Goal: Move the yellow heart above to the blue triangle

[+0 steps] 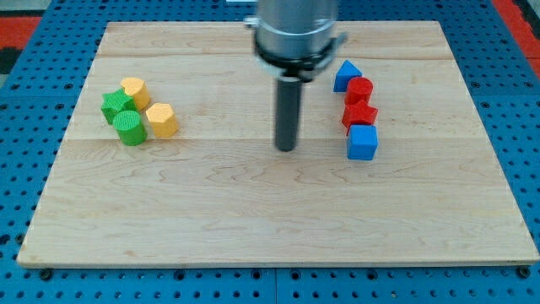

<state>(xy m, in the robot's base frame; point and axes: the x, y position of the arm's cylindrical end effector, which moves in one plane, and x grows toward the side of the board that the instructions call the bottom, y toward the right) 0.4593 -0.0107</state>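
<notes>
We see the counter (253, 211), a pale wooden board, filling most of the frame, with a blue pegboard surface (25, 34) showing around its edges. Our arm comes down from the top centre, and my tip (286, 149) rests on the wood near the middle of the frame, clear of every block. Our end effector is this plain dark rod, so it has nothing to spread or press together, and it pinches nothing.

At the left of the frame sits a tight cluster of four blocks. The yellow heart (135, 89) is the upper one, just beside the green star (116, 105), which lies to its lower left. Below them stands the green cylinder (130, 128), and a yellow hexagon (160, 120) sits on the cluster's right side, close against the cylinder.

At the right of the frame four more blocks form a short column. The blue triangle (346, 75) is at its top, with a red cylinder (359, 89) touching it just below. Under that comes a red block (359, 113) whose shape we cannot make out, then a blue cube (363, 142) at the bottom.

The yellow heart and the blue triangle lie well apart, on opposite sides of my tip.
</notes>
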